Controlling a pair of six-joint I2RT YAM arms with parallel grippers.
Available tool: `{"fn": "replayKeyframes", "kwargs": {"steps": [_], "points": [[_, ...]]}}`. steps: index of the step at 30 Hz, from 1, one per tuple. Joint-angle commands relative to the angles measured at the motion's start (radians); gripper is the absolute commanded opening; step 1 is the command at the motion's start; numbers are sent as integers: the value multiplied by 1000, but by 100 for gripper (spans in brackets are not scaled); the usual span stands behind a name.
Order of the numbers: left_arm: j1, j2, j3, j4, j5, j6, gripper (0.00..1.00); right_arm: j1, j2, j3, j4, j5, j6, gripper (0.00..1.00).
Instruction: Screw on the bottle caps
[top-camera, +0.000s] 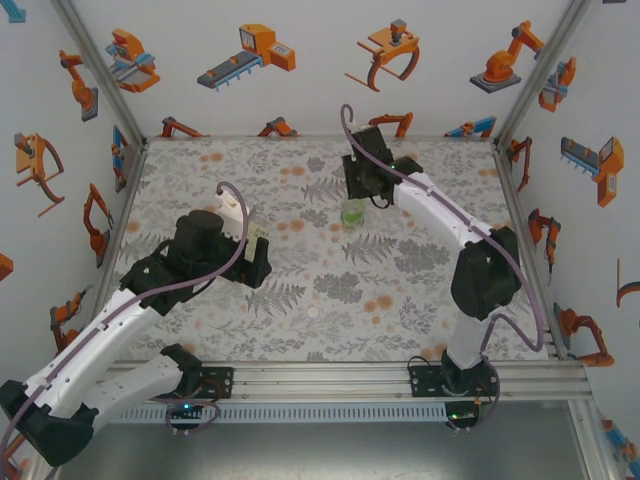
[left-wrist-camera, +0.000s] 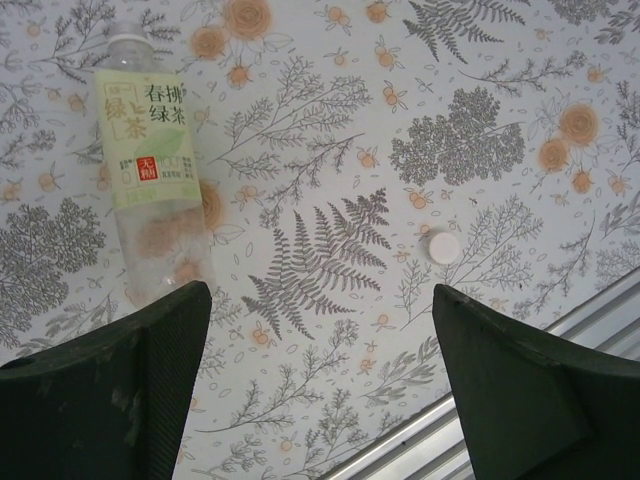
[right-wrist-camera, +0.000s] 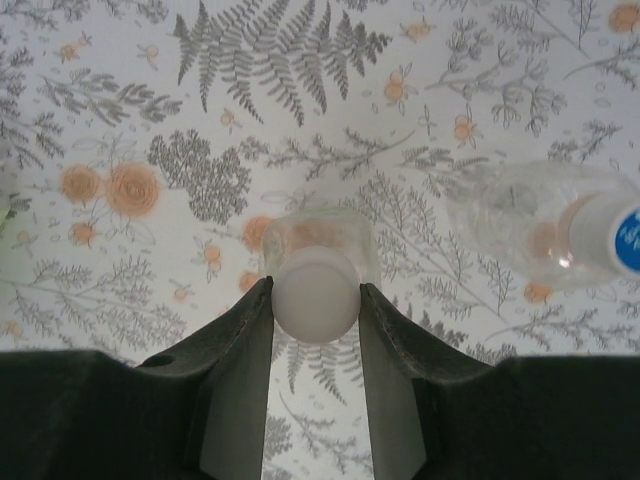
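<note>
Bright even diffuse light, faint soft shadows; wrist views soft, cap (right-wrist-camera: 315, 297) washed out

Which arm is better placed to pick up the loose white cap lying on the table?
Left. The left hand is open and empty, with the loose cap lying ahead of it. The right hand is shut on a white cap atop a clear bottle.
</note>
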Motion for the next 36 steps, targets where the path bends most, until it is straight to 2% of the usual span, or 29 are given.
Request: {"fn": "replayKeyframes", "kwargs": {"steps": [1,7,18,21,24,26,30,36], "points": [[4,-10,11,-13,-3,-44,83,-17,39,85,19,-11,-39,0],[4,-32,9,-18,4,-31,84,-38,103,159,-28,-31,-40,0],[5,-35,-2,-29,-1,-29,84,-40,138,169,-50,-37,-25,0],[4,-38,1,-29,-2,-24,84,-40,141,176,-59,-40,-23,11],[5,-35,1,-29,-4,-22,84,-40,146,195,-74,-46,-23,30],[5,-32,2,-29,-4,-17,84,-40,149,213,-87,-46,-23,37],[5,-20,-1,-28,-6,-18,84,-40,144,231,-99,-39,-25,44],[12,14,5,-39,-20,-21,84,-40,122,259,-126,-40,-25,47]]}}
